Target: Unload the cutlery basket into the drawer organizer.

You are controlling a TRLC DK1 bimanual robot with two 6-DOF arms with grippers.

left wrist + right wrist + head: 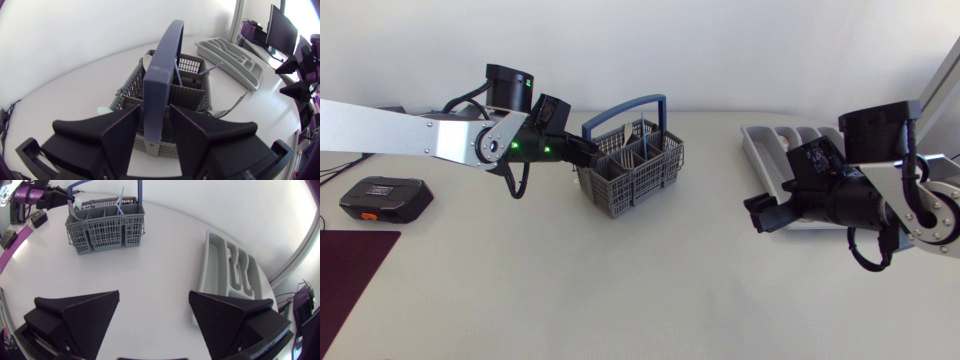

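left arm's black wedge fingers (154,112) part open, holding nothing, astride the foot of the blue arched plastic handle (167,50) with a gap visible on at least one side; beyond, the grey perforated plastic cutlery basket (630,185) stands upright on the white surface (620,280), a pale utensil (623,137) and slim grey pieces in its compartments; farther, well apart, the grey moulded drawer organizer (752,150), and beside it the right arm's fingers (154,294) spread wide and empty. step judged: securing the basket before unloading; next, a square closure on the handle, without tipping the basket
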